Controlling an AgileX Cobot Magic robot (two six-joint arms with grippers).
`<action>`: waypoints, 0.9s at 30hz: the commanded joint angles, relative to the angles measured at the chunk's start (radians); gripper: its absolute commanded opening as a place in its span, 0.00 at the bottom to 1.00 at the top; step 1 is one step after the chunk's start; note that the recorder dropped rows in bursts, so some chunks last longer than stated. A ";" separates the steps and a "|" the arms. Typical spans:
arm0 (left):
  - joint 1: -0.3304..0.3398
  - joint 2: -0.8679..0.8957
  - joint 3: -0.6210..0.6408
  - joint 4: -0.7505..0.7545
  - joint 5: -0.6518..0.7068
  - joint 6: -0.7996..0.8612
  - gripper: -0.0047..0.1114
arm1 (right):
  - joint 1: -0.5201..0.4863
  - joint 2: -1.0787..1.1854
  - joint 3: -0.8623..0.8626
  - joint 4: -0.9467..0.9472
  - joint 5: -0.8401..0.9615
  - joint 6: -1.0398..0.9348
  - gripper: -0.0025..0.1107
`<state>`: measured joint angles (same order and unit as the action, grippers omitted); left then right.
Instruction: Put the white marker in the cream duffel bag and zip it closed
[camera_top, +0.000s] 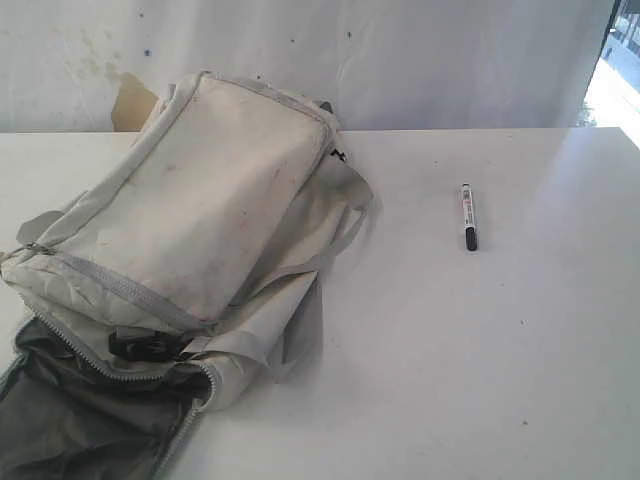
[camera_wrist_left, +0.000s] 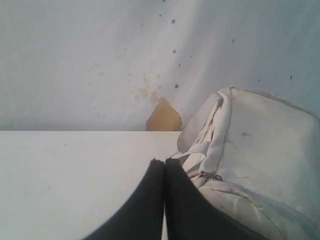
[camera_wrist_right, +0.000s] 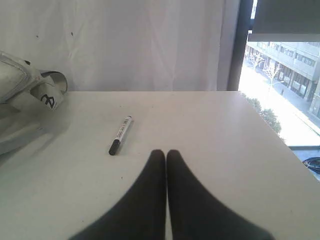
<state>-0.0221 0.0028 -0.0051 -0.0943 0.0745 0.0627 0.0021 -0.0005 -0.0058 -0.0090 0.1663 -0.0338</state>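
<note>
So on the left of the exterior shot there's the cream duffel bag, slumped on the white counter and filling most of that half of the frame. Its near end gapes open in the bottom left corner, with the grey zipper parted around dark grey lining. The frame edge chops that part off, so you can't see how far the opening runs or what's inside. A black buckle sits right at the lip of the opening, half buried in folds. The left end effector only shows in its own wrist cam: two dark fingers clenched tip to tip with nothing between them, just beside the bag's rumpled corner. Honestly can't tell if it's touching the fabric. Behind the bag, upper left in the exterior shot, a tan patch on the white backdrop is partly hidden by the bag. Moving right, a grey strap loops out from the bag's side. The white marker lies flat on bare counter right of centre, well apart from the bag, and its label print is too small to read. The right end effector is also wrist-cam only. It's pressed closed and empty, with the marker lying near it on the counter but clearly not touching. Far upper right in the exterior shot is a sliver of blown-out window.
</note>
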 joint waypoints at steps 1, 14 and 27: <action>-0.001 -0.003 0.005 -0.001 -0.002 -0.004 0.04 | -0.002 0.001 0.006 0.000 -0.009 0.003 0.02; -0.001 -0.003 0.005 -0.001 -0.002 -0.004 0.04 | -0.002 0.001 0.006 0.000 -0.009 0.003 0.02; -0.001 -0.003 -0.027 -0.001 -0.039 -0.007 0.04 | -0.002 0.001 0.006 0.000 -0.011 0.003 0.02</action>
<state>-0.0221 0.0028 -0.0051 -0.0943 0.0534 0.0627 0.0021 -0.0005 -0.0058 -0.0090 0.1663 -0.0338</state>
